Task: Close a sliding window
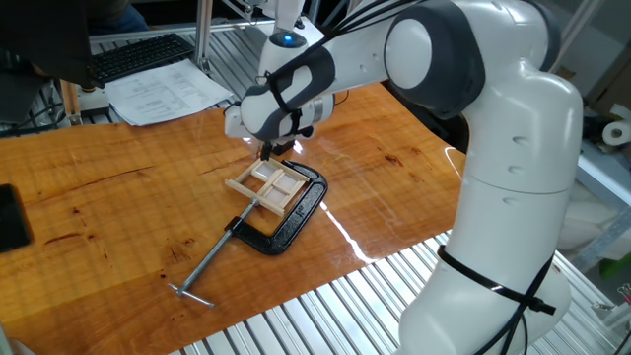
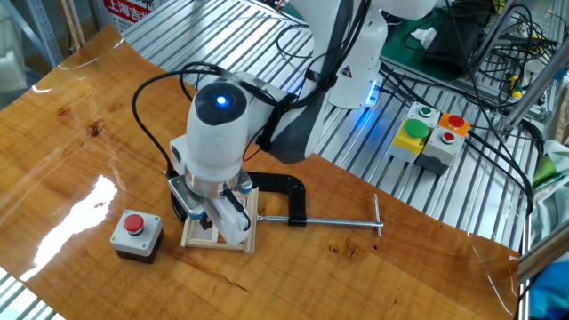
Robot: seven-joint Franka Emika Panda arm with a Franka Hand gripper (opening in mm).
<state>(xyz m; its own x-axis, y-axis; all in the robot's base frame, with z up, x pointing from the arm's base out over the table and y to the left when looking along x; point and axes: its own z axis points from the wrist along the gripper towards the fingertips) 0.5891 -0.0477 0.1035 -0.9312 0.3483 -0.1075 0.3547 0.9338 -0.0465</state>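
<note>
The sliding window (image 1: 268,186) is a small pale wooden frame with crossbars. It lies flat on the wooden table, held in the jaws of a black C-clamp (image 1: 299,211). It also shows in the other fixed view (image 2: 219,236), partly hidden under my hand. My gripper (image 1: 268,151) points down at the window's far end, with its tips at or just above the frame. In the other fixed view the gripper (image 2: 217,219) covers the frame's middle. The fingers look closed together and hold nothing.
The C-clamp's long screw rod (image 1: 209,262) runs toward the table's front edge and shows in the other view (image 2: 333,221). A grey box with a red button (image 2: 136,235) stands beside the window. Papers (image 1: 166,91) and a keyboard (image 1: 138,55) lie at the back.
</note>
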